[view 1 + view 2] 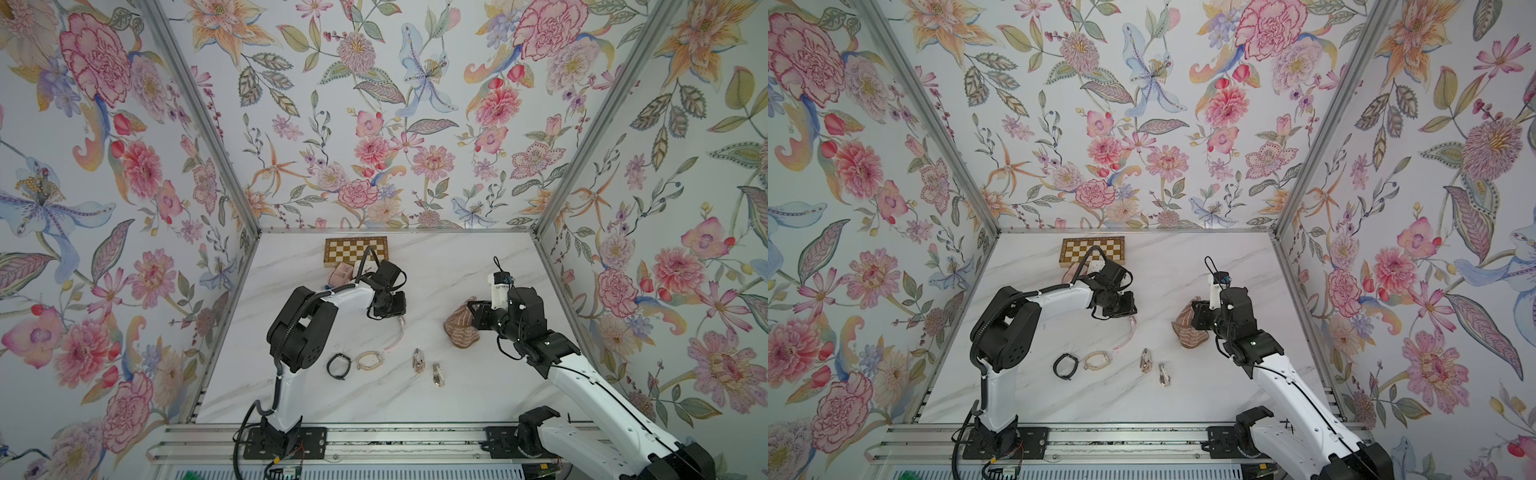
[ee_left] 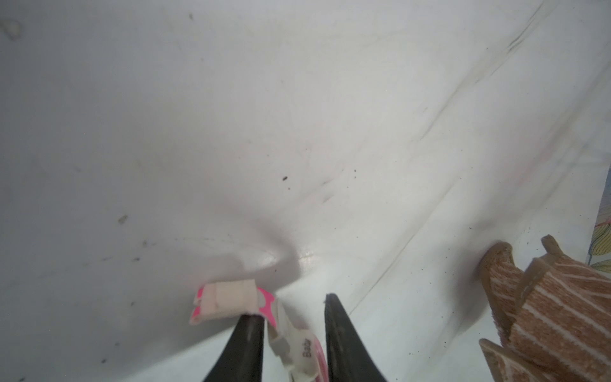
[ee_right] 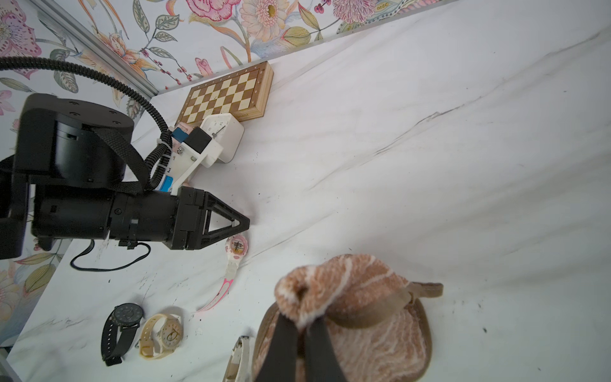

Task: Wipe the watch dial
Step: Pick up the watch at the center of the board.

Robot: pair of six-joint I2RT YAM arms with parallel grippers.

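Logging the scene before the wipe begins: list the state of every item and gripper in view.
pink watch: strap open, on its side
brown striped cloth: bunched, one fold pinched
left gripper: open, straddling pink watch strap
right gripper: shut on brown striped cloth
black watch: strap looped, on its side
cream watch: strap looped
chessboard: folded shut

Wristwatches: five. Pink-white watch (image 3: 236,246), black watch (image 3: 128,313), cream watch (image 3: 170,332), pale watch (image 1: 417,359), second pale watch (image 1: 437,374).
Brown striped cloth (image 3: 347,297): one.
Wooden chessboard box (image 1: 356,249): one.
White alarm clock (image 3: 220,132): one.
Pink item (image 1: 340,272), kind unclear: one.
End effectors: two. Left end effector (image 2: 291,307), right end effector (image 3: 301,322).
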